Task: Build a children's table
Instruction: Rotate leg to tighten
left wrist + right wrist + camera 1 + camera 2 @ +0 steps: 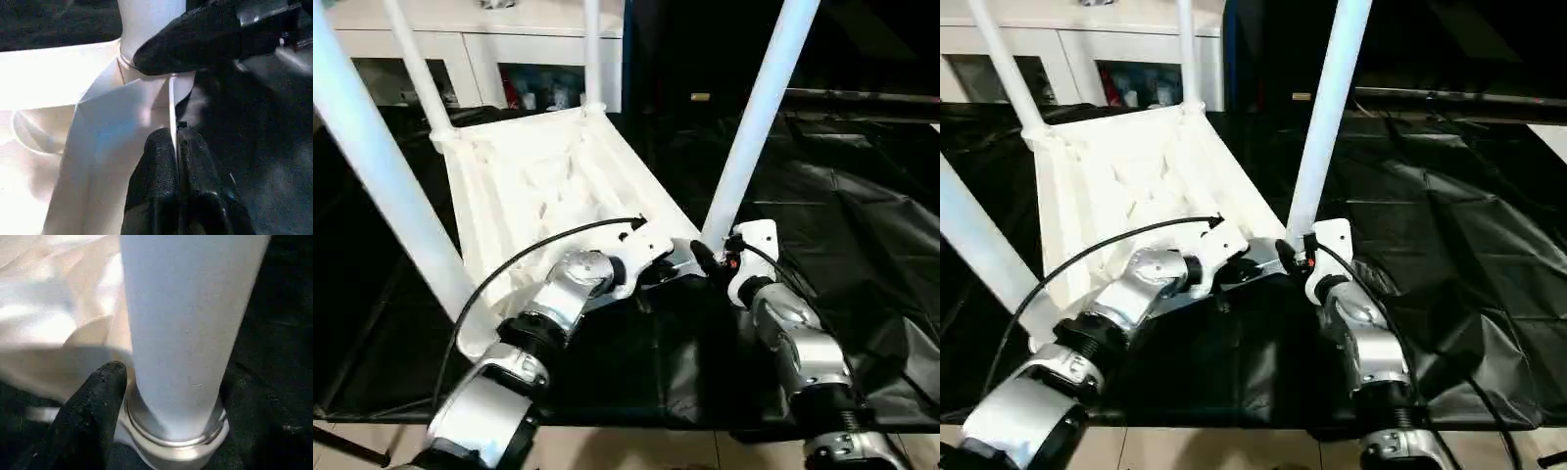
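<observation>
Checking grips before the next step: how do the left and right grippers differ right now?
The left gripper pinches the thin edge of the tabletop near the corner socket; the right gripper sits at the base of the near right leg, one finger against it. The left forearm reaches in from the left across the underside, the right comes from below. Both have black fingers and work at the same corner.
</observation>
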